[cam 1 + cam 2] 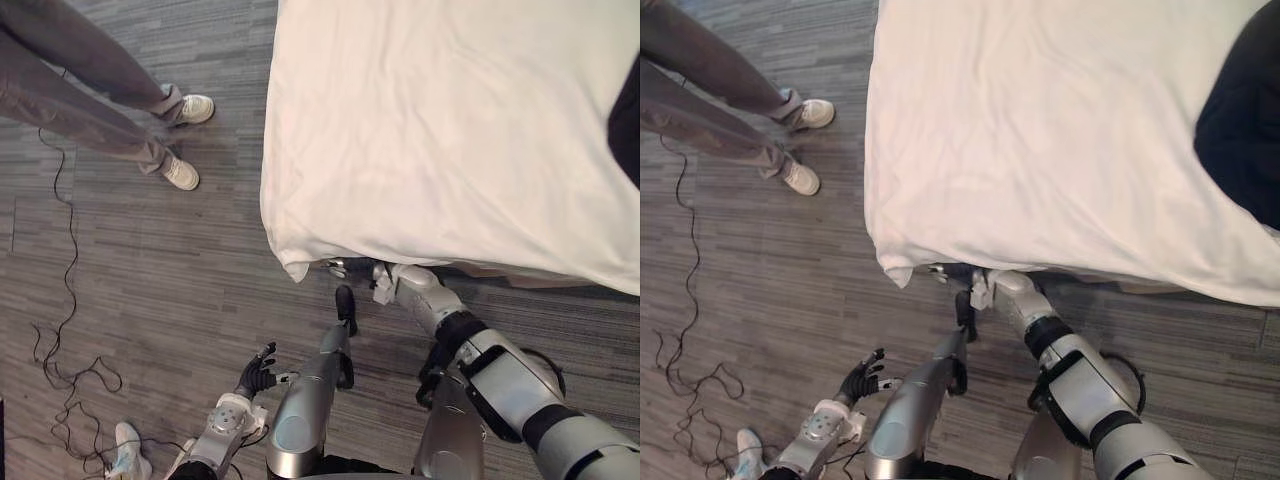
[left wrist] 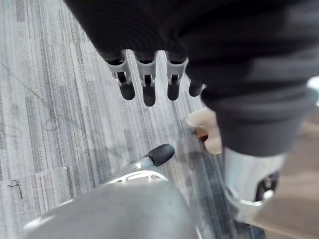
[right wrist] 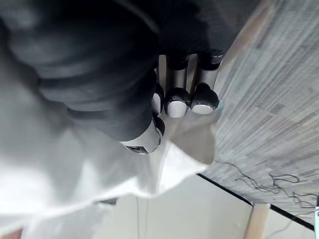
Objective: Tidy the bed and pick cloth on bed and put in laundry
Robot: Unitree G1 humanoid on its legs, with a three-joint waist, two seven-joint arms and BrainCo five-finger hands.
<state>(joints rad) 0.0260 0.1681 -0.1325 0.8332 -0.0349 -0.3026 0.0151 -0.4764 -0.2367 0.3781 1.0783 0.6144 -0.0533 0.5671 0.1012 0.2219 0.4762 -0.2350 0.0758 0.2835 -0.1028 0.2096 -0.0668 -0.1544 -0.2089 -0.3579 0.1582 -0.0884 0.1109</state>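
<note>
**Dark cloth on the bed, right hand at the sheet's corner**

The dark cloth (image 1: 1243, 120) lies on the bed at the right edge of the view, on top of the white sheet (image 1: 1040, 140), well apart from both hands. The sheet covers the bed and hangs over its near edge. The right hand (image 3: 175, 102) is at that hanging edge, beside the bed's near left corner, partly under the fabric; whether it grips the sheet cannot be told. The left hand (image 1: 257, 375) hangs low over the grey floor (image 1: 150, 270), fingers relaxed and holding nothing. A person's legs (image 1: 70, 80) in white shoes (image 1: 181, 172) stand on the floor to the bed's left.
</note>
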